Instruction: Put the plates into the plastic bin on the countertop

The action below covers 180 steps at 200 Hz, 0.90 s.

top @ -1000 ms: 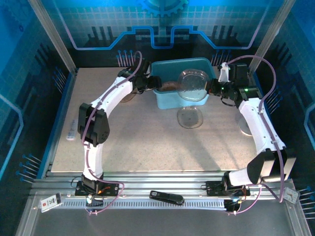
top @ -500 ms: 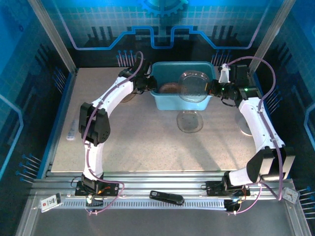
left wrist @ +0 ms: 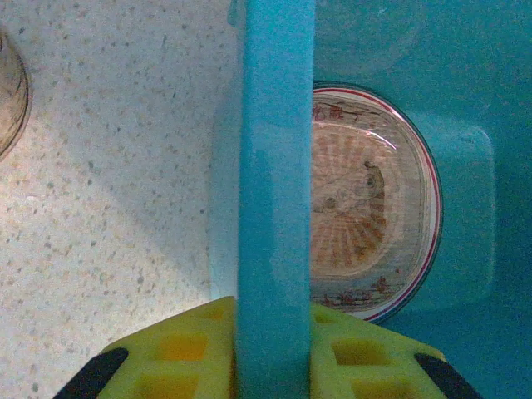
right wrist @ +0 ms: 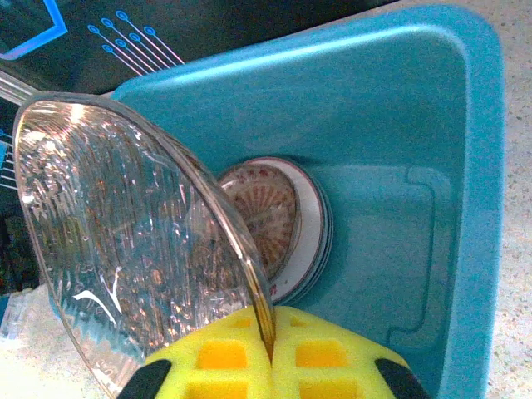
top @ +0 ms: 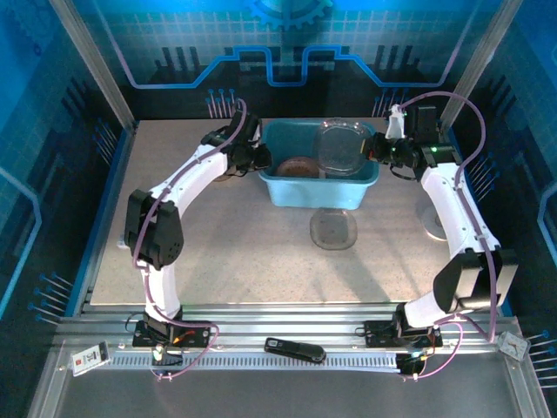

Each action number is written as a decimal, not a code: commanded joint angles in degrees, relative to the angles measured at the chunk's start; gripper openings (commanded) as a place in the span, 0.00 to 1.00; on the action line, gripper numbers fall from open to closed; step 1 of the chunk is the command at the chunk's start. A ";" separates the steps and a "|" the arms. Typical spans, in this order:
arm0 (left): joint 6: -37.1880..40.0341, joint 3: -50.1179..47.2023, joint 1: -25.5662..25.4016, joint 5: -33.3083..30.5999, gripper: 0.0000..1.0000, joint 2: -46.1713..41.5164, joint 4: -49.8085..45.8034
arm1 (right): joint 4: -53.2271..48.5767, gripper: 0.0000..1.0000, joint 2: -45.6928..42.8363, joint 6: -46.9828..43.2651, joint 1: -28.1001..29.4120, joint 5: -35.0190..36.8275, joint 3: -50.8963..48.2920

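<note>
The teal plastic bin point(top: 357, 193) stands at the back middle of the countertop point(top: 226, 252). My left gripper point(top: 259, 158) is shut on its left wall, and the rim point(left wrist: 274, 166) runs between my yellow fingers. Inside lies a round white plate with a red rim point(left wrist: 370, 204), a brownish plate resting on top of it. My right gripper point(top: 374, 150) is shut on the edge of a translucent plate point(right wrist: 125, 233) and holds it tilted over the bin. Another translucent plate point(top: 333, 230) lies flat in front of the bin. A further plate point(left wrist: 7, 100) lies left of the bin.
A white round object point(top: 432, 225) lies partly under the right arm. A small white item point(top: 128, 232) lies by the countertop's left edge. A black handset point(top: 294, 349) rests on the front rail. Blue walls enclose the back and sides.
My left gripper has shut on the bin's left wall. The bin has slid toward the near side and slightly left, and the flat translucent plate in front has shifted nearer too. The right gripper still holds its plate.
</note>
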 commanded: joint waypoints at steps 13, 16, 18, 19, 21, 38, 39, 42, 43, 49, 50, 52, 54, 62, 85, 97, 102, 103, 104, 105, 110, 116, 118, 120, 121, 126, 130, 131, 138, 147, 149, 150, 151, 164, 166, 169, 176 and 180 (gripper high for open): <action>-3.07 -3.91 -0.73 4.62 0.17 -4.03 -2.59 | -2.69 0.02 3.41 -0.30 1.01 -1.72 5.91; -3.10 -4.01 -0.73 4.60 0.17 -4.07 -2.70 | -2.82 0.02 3.76 -0.34 1.14 -1.70 6.39; -3.14 -4.06 -0.78 4.59 0.17 -4.18 -2.77 | -3.00 0.02 4.04 -0.40 1.27 -1.72 6.73; -3.11 -4.09 -0.80 4.59 0.17 -4.20 -2.84 | -3.07 0.02 4.14 -0.45 1.31 -1.72 6.90; -3.14 -4.15 -0.82 4.59 0.17 -4.28 -2.87 | -3.24 0.02 4.37 -0.43 1.49 -1.72 7.30; -3.40 -4.90 -1.26 4.34 0.17 -4.93 -3.25 | -4.41 0.02 6.62 -0.77 2.75 -1.63 10.35; -3.46 -4.95 -1.31 4.29 0.17 -4.97 -3.26 | -4.48 0.02 6.75 -0.86 2.84 -1.63 10.52; -3.53 -5.17 -1.39 4.20 0.17 -5.15 -3.22 | -4.75 0.02 7.16 -0.96 3.10 -1.58 11.10; -3.57 -5.26 -1.42 4.18 0.16 -5.21 -3.20 | -4.78 0.02 7.20 -1.00 3.19 -1.56 11.28; -3.66 -5.78 -1.65 3.82 0.16 -5.58 -3.15 | -5.19 0.02 8.06 -1.09 3.85 -1.34 12.25; -3.68 -5.87 -1.63 3.72 0.17 -5.65 -3.11 | -5.27 0.02 8.22 -1.15 3.96 -1.27 12.39; -3.79 -6.09 -1.76 3.54 0.17 -5.81 -3.09 | -5.37 0.02 8.49 -1.13 4.15 -1.26 12.67; -3.86 -6.34 -1.85 3.43 0.17 -5.93 -3.06 | -5.52 0.02 8.78 -1.26 4.40 -1.23 13.00; -4.23 -6.97 -2.03 2.76 0.17 -6.42 -2.91 | -6.14 0.02 9.85 -1.42 5.28 -1.07 14.27; -6.25 -10.07 -2.30 1.01 0.17 -8.39 -1.31 | -8.20 0.02 12.90 -1.36 7.46 -0.33 17.12; -7.10 -11.94 -2.65 0.21 0.17 -9.49 0.48 | -8.68 0.02 14.29 -1.16 8.47 0.20 17.95; -7.35 -12.62 -2.79 -0.19 0.17 -9.92 1.03 | -8.73 0.02 14.85 -1.03 8.85 0.21 18.17; -7.42 -12.76 -2.86 -0.26 0.17 -9.97 1.17 | -8.75 0.02 14.95 -1.03 8.88 0.21 18.16; -7.45 -12.87 -2.90 -0.34 0.17 -9.99 1.29 | -8.76 0.02 15.05 -0.95 8.94 0.26 18.20; -7.47 -13.02 -2.96 -0.38 0.17 -10.09 1.48 | -8.77 0.02 15.18 -0.95 9.05 0.28 18.26; -7.56 -13.52 -3.10 -0.69 0.17 -10.19 2.01 | -8.77 0.02 15.73 -0.69 9.35 0.38 18.40; -7.80 -14.21 -3.35 -1.35 0.17 -10.65 2.63 | -8.85 0.02 16.32 -0.55 9.73 0.62 18.50; -7.83 -14.46 -3.44 -1.60 0.17 -10.70 2.87 | -8.81 0.02 16.56 -0.50 9.88 0.71 18.50; -7.83 -14.65 -3.52 -1.81 0.17 -10.89 3.13 | -8.82 0.02 16.77 -0.50 9.98 0.80 18.57; -7.83 -14.79 -3.58 -1.86 0.17 -10.94 3.23 | -8.80 0.02 16.92 -0.46 10.06 0.86 18.58; -7.92 -15.38 -3.70 -2.24 0.16 -11.24 3.96 | -8.80 0.02 17.44 -0.35 10.42 1.12 18.71; -7.95 -15.97 -3.81 -2.45 0.16 -11.41 4.48 | -8.73 0.02 17.79 -0.32 10.64 1.27 18.68; -7.93 -16.11 -3.86 -2.49 0.16 -11.51 4.70 | -8.71 0.02 17.87 -0.33 10.65 1.27 18.77; -8.05 -17.06 -4.06 -3.24 0.15 -12.09 5.77 | -8.60 0.02 18.48 -0.21 10.99 1.27 18.91; -8.02 -18.18 -4.33 -4.19 0.15 -12.84 7.25 | -8.59 0.02 19.32 -0.24 11.27 0.97 19.08; -7.99 -18.46 -4.41 -4.33 0.15 -12.97 7.56 | -8.66 0.02 19.48 -0.24 11.39 0.93 19.17; -7.96 -18.54 -4.42 -4.44 0.14 -13.07 7.73 | -8.67 0.02 19.60 -0.24 11.38 0.92 19.19; -7.94 -18.66 -4.43 -4.45 0.15 -13.13 7.91 | -8.68 0.02 19.66 -0.24 11.42 0.96 19.24; -7.86 -20.01 -4.69 -5.57 0.14 -14.01 9.53 | -8.76 0.01 20.33 -0.28 11.72 1.09 19.21; -7.84 -20.13 -4.74 -5.70 0.14 -14.16 9.78 | -8.81 0.01 20.46 -0.32 11.78 1.09 19.25; -7.79 -20.39 -4.78 -5.91 0.14 -14.27 10.16 | -8.83 0.01 20.55 -0.40 11.80 1.10 19.13; -7.60 -20.85 -5.00 -6.42 0.14 -14.62 10.97 | -8.94 0.01 20.80 -0.48 11.81 1.11 19.06; -7.51 -21.13 -5.11 -6.86 0.13 -14.79 11.33 | -8.94 0.01 20.83 -0.43 11.81 1.23 18.94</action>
